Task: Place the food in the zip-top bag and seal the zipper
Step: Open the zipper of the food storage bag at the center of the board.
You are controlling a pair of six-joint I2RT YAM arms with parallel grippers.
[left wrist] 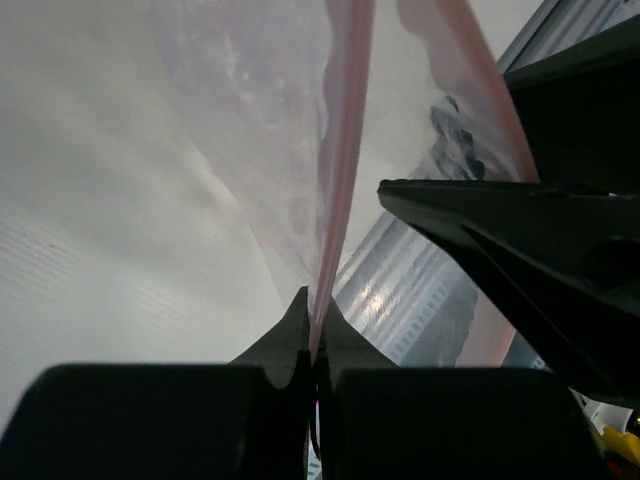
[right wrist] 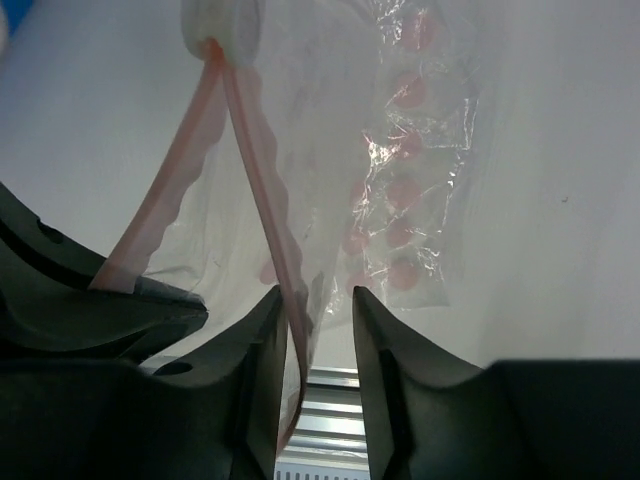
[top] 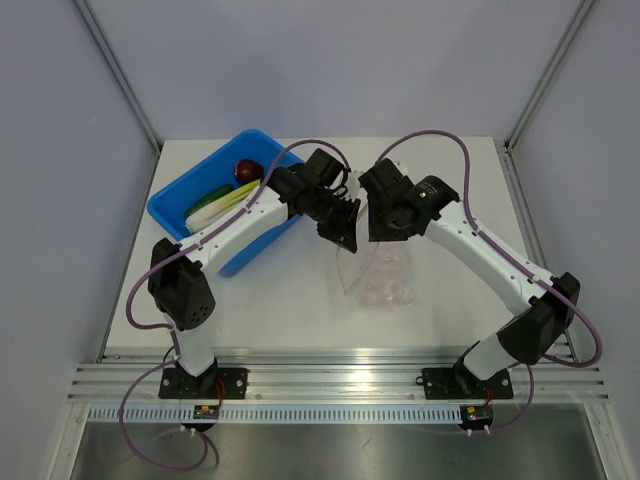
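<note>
The zip-top bag is lifted by its mouth edge over the middle of the table and looks empty. The food lies in the blue bin at the far-left corner, so filling and sealing are still to do. The left gripper clenches the zipper, while the right gripper stands released around it. From above, the arms hide the bag's mouth.

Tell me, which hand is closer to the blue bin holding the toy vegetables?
Left. The left hand hangs just beside the blue bin, pinched shut on the pink zipper. The right hand is farther, beyond the left one, open around that zipper.
</note>
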